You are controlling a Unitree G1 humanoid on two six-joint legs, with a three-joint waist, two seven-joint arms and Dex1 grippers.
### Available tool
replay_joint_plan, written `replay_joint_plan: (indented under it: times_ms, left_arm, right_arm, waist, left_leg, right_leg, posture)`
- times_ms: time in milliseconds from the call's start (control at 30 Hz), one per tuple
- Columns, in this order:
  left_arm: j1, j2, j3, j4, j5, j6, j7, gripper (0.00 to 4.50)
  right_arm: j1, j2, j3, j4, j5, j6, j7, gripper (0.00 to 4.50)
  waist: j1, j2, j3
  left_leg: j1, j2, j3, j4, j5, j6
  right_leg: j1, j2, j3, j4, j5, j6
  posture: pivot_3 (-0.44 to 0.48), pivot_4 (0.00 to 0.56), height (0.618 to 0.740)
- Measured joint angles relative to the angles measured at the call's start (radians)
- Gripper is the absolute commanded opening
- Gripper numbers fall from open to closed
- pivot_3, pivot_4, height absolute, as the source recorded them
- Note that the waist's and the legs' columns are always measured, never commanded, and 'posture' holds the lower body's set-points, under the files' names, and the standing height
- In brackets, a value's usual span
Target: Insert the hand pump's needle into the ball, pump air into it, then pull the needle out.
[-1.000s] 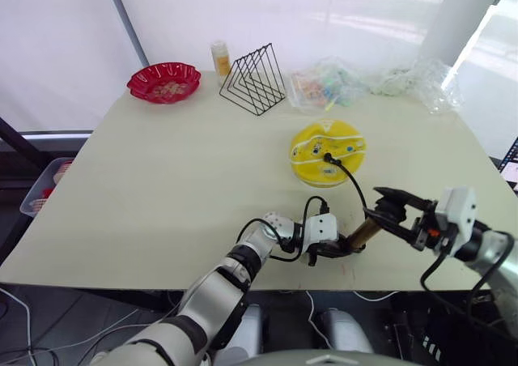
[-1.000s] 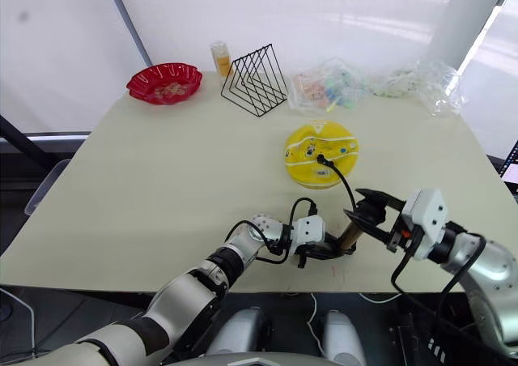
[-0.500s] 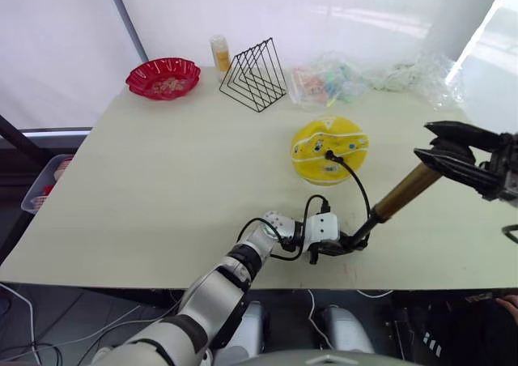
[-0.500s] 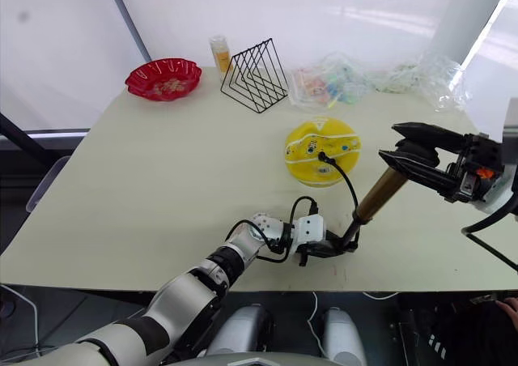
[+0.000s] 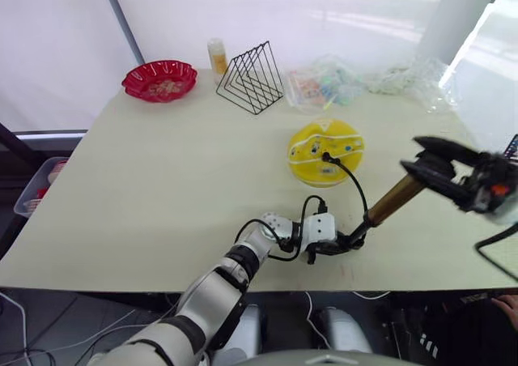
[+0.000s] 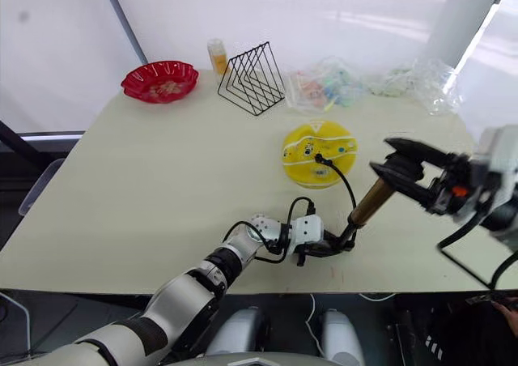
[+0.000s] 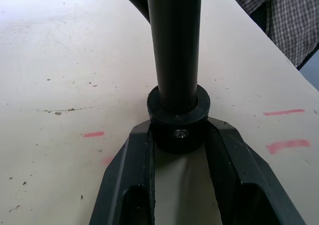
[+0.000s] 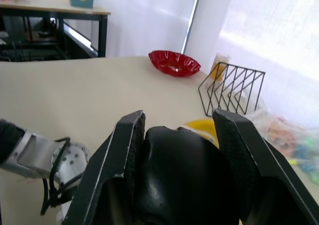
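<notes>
The ball [image 5: 326,151] lies squashed flat, yellow with white seams, right of the table's middle. The needle fitting [image 5: 326,157] sits in its top, and the thin black hose [image 5: 357,189] arcs from there down to the hand pump's base. The hand pump [image 5: 390,205] leans up to the right near the front edge, gold barrel showing. My left gripper [image 5: 350,240] is shut on its black bottom cap [image 7: 178,121], one finger on each side. My right gripper [image 5: 433,172] is shut on the black T-handle [image 8: 174,177] at the top.
At the back of the table are a red scalloped bowl [image 5: 159,80], a small yellow bottle [image 5: 217,56], a black wire rack [image 5: 251,78] and clear plastic bags [image 5: 328,82]. A person's checked garment [image 7: 279,16] shows past the table's edge near the pump.
My right gripper drew the handle up and to the right, lengthening the gold barrel, then came part way back down towards the base. The left gripper held the base still.
</notes>
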Motion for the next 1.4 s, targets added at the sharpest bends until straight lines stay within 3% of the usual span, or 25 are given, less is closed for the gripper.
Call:
replay_joint_plan:
  times_ms: [267, 500, 800, 867, 1200, 1400]
  left_arm:
    - [0.003, -0.001, 0.000, 0.006, 0.003, 0.000, 0.002, 1.00]
    - [0.003, -0.004, 0.000, 0.009, 0.003, 0.003, 0.002, 1.00]
    - [-0.007, -0.022, 0.007, 0.009, -0.001, 0.003, -0.013, 1.00]
    - [-0.015, -0.024, 0.009, 0.009, -0.001, 0.003, -0.016, 1.00]
    - [-0.017, -0.025, 0.010, 0.009, -0.001, 0.003, -0.019, 1.00]
    - [-0.017, -0.026, 0.010, 0.009, -0.001, 0.003, -0.020, 1.00]
  right_arm:
    - [0.080, 0.157, 0.210, 0.110, -0.260, -0.203, 0.001, 1.78]
    - [0.074, 0.215, 0.270, 0.165, -0.329, -0.218, -0.050, 1.72]
    - [-0.011, 0.120, 0.151, 0.098, -0.104, 0.039, -0.079, 1.64]
    - [-0.064, 0.049, 0.071, 0.061, 0.022, 0.135, -0.102, 1.64]
    - [-0.217, -0.129, -0.121, 0.037, 0.237, 0.252, -0.103, 1.63]
    - [-0.261, -0.174, -0.144, 0.033, 0.342, 0.328, -0.153, 1.63]
  waist:
    - [0.002, -0.003, -0.008]
    - [0.003, -0.001, -0.009]
    - [0.009, 0.010, -0.001]
    - [0.011, 0.013, 0.007]
    - [0.011, 0.016, 0.015]
    - [0.012, 0.015, 0.017]
  left_leg:
    - [0.001, 0.001, -0.002, -0.001, 0.000, 0.000]
    - [0.001, 0.001, -0.002, -0.001, 0.000, 0.000]
    - [-0.005, -0.001, -0.002, -0.001, 0.000, 0.000]
    - [-0.006, -0.002, -0.001, -0.001, 0.000, 0.000]
    - [-0.006, -0.004, -0.001, 0.000, 0.000, 0.000]
    - [-0.007, -0.004, -0.001, 0.000, 0.000, 0.000]
  right_leg:
    - [0.001, 0.001, 0.000, 0.000, 0.000, -0.001]
    - [0.001, 0.001, 0.000, 0.000, 0.000, -0.001]
    - [-0.004, -0.001, -0.002, 0.000, 0.000, -0.001]
    - [-0.004, -0.002, -0.003, 0.000, 0.000, -0.001]
    - [-0.003, -0.002, -0.003, 0.000, 0.002, 0.003]
    - [-0.004, -0.002, -0.003, 0.000, 0.002, 0.003]
  posture:
    - [0.000, 0.150, 0.737]
    - [0.000, 0.150, 0.737]
    - [0.000, 0.150, 0.737]
    - [0.000, 0.150, 0.737]
    - [0.000, 0.150, 0.737]
    - [0.000, 0.150, 0.737]
